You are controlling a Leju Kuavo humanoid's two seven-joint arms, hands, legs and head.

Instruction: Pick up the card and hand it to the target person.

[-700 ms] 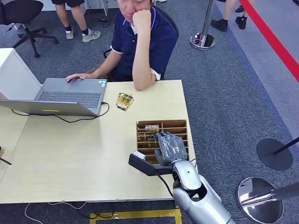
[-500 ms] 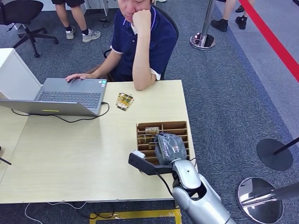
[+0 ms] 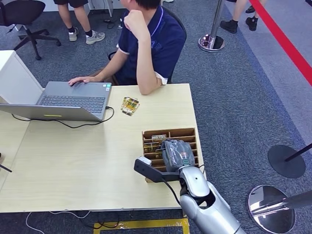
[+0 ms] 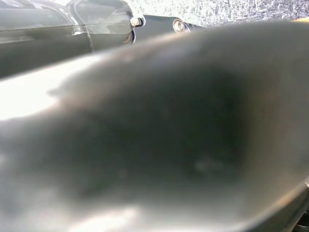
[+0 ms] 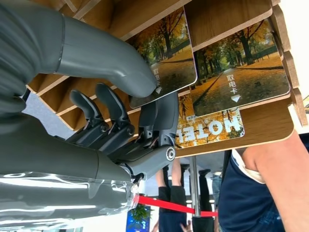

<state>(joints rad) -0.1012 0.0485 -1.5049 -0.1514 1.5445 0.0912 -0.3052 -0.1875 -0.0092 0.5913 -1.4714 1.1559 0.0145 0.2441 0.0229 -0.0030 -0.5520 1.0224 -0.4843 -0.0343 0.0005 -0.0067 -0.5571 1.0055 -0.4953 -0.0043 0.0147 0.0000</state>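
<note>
The long pale wooden table (image 3: 92, 161) carries everything, and the right hand (image 3: 178, 155) rests over the slotted brown wooden card rack (image 3: 169, 132) at its near right corner. In the head view the grey hand covers the rack's middle slots, so its fingers and whatever they touch are hidden beneath its back. The right wrist view fills that gap: the thick grey thumb presses on the face of an autumn-tree hotel card (image 5: 165, 58) standing in the rack, with dark fingers (image 5: 159, 116) curled against the card's other side, so the hand pinches the card while it still sits in its slot. Two more such cards, one bearing "HOTEL" (image 5: 209, 128), stand just beside the fingertips. Across the table, far from the hand, a seated person in a navy polo shirt (image 3: 150, 44) leans an elbow on the tabletop; that sleeve and arm also show past the rack in the right wrist view. Further to the hand's left lies an open grey laptop (image 3: 62, 100), and between it and the rack a small loose stack of yellowish cards (image 3: 129, 105). Grey carpet, a red barrier belt, stanchion bases and an office chair surround the table. The left wrist view is a dark blur, and the left hand's state cannot be told.
</note>
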